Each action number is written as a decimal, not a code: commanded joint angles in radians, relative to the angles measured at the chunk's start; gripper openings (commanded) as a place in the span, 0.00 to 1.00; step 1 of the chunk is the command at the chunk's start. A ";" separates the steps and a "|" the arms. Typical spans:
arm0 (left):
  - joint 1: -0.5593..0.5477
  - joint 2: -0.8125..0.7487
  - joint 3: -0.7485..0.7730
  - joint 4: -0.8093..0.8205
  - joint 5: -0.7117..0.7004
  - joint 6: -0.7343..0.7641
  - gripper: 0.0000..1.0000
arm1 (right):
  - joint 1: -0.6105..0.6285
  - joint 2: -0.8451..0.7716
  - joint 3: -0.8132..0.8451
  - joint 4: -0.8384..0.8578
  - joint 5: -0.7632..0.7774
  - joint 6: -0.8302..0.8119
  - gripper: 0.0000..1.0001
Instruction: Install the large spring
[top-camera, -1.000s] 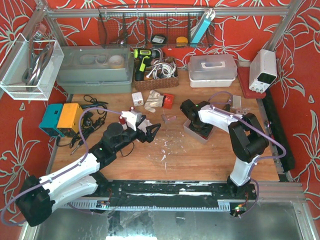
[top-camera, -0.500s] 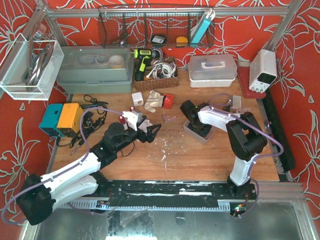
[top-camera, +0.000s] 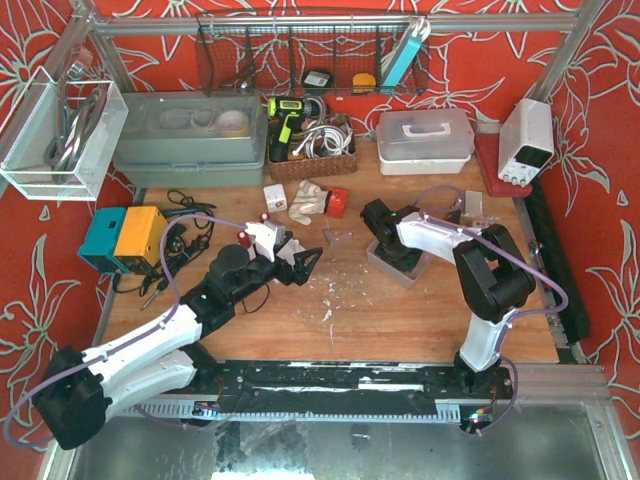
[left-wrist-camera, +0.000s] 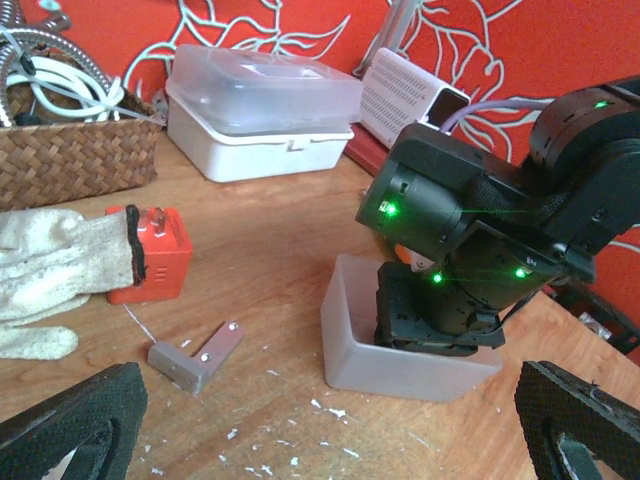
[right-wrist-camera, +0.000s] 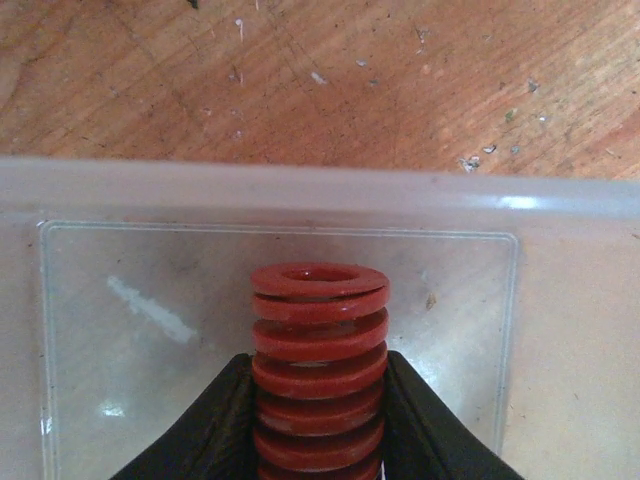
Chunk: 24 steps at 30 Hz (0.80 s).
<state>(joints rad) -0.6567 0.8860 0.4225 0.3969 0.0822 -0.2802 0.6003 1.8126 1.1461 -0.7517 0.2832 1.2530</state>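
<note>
Grasping the large spring (right-wrist-camera: 320, 330) is judged to be the step in hand. The right pincer (right-wrist-camera: 320, 405) is seen lowered into a clear plastic bin (right-wrist-camera: 480, 300) and closed on the red coil. Its two black fingers are pressed against the nearer turns on either side, while the farther turns are free. The spring is held on its side inside the bin, near the middle of its floor, and nothing else is made out in that bin. The left pincer (left-wrist-camera: 325, 430) is spread to its widest and holds nothing. It is poised above the wooden surface (left-wrist-camera: 250, 260), to the left of the bin and apart from it.

For the next move a straight lift over the bin wall is called for, with a firm grip so that the coil is not tilted. The mount meant to receive it cannot be identified. Further back, a wicker basket (left-wrist-camera: 70, 165) is filled with cables and a metal hose. A lidded white box (left-wrist-camera: 260, 115) is shut, its contents hidden.
</note>
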 joint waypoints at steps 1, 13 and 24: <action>-0.009 0.010 0.008 0.007 -0.019 0.013 1.00 | -0.007 -0.062 -0.017 -0.002 0.010 -0.045 0.13; -0.009 0.063 0.026 -0.003 -0.043 -0.009 1.00 | -0.007 -0.381 -0.148 0.170 0.036 -0.365 0.06; -0.010 0.037 0.059 -0.065 0.018 -0.037 0.99 | 0.008 -0.736 -0.392 0.664 -0.309 -0.898 0.08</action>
<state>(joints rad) -0.6571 0.9565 0.4358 0.3702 0.0658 -0.3077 0.6006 1.1572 0.8268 -0.3321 0.1349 0.5694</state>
